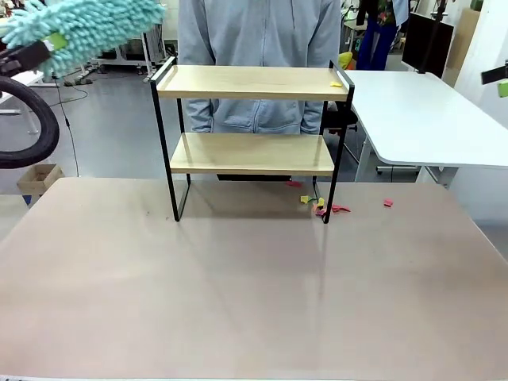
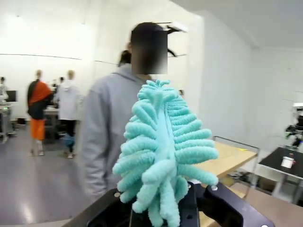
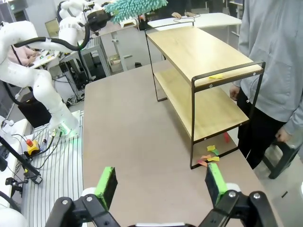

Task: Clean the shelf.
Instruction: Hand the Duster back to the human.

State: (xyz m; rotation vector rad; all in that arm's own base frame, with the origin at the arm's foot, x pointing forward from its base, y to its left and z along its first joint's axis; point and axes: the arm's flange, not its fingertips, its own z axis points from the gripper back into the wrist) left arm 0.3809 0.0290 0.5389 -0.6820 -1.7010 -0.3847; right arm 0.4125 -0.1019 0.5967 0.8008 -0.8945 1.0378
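In the upper left of the front view, my left end effector (image 1: 44,49) is raised high above the bench (image 1: 238,302), and its fingers are pressed together on the fluffy part of a turquoise duster (image 1: 87,28). The fluffy head points to the right, toward the shelf (image 1: 252,135), but it is apart from it, up and to the left of the top board. In my left wrist view the duster (image 2: 163,156) stands up from between my fingers and covers part of the person in a grey hoodie (image 2: 106,137) behind it; only a corner of the shelf (image 2: 232,158) shows at the right. My right end effector (image 3: 161,182) is at the bottom of its wrist view, fingers spread wide and holding nothing, with the shelf (image 3: 203,71) well apart in the upper right. Small coloured scraps (image 1: 321,205) lie on the bench by the right legs of the shelf, and one yellow scrap (image 1: 336,83) lies on the top board. In the front view my right arm is cut off at the right edge.
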